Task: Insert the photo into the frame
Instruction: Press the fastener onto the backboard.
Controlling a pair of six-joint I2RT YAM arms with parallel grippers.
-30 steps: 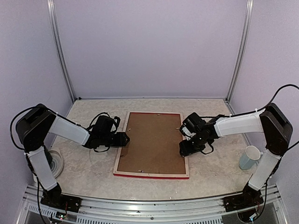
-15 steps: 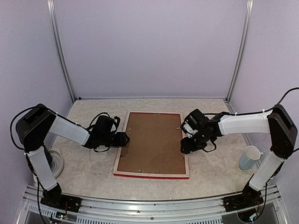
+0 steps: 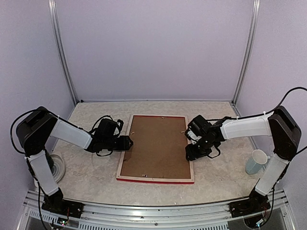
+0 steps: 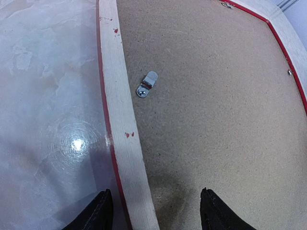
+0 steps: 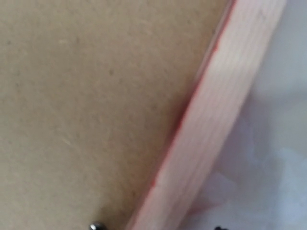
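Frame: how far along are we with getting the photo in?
Done: the frame lies face down with the brown backing board seated; the photo is hidden, so unconfirmed. In hand: the left gripper and right gripper straddle opposite side rails, both open. Left: probably gripping and turning the frame face up.

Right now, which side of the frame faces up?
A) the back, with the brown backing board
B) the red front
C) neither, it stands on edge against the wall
A: the frame lies flat, and its brown backing board and a metal clip face up.
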